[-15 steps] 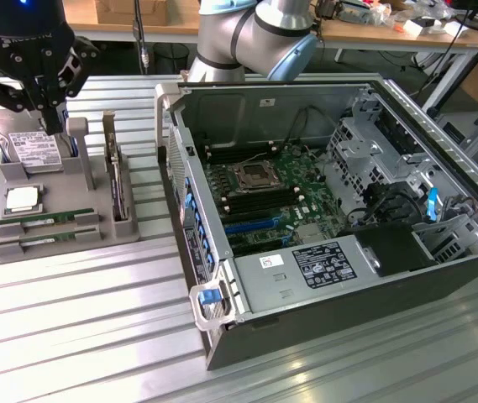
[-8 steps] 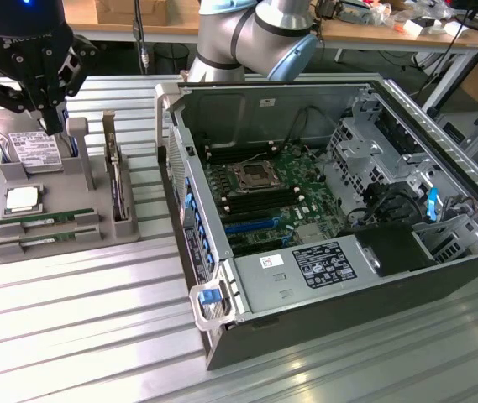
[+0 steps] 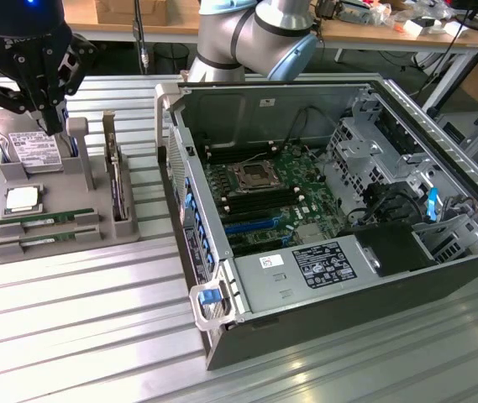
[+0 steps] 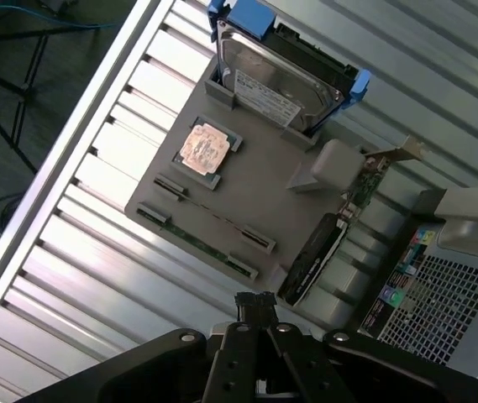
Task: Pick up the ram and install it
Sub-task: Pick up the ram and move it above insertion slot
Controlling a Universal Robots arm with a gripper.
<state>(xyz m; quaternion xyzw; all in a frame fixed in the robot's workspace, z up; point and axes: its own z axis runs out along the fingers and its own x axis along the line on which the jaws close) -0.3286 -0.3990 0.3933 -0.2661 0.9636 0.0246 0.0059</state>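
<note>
the ram (image 3: 44,221) lies in the tray (image 3: 58,191), beneath and slightly aside of the claw (image 3: 54,128), which is pinched shut and empty; lowered like that, it may jab the stick, not straddle it.

Top access to ram sticks (image 3: 41,222) was clear. Hard drive (image 3: 33,153) and post (image 3: 79,141) stood beyond them, upright card (image 3: 118,180) on exterior view's right. End effector (image 3: 54,126) hung above the tray near the ram sticks. Case (image 3: 348,285) was open-topped; its wall sat between tray (image 3: 62,195) and motherboard (image 3: 281,189).
</note>
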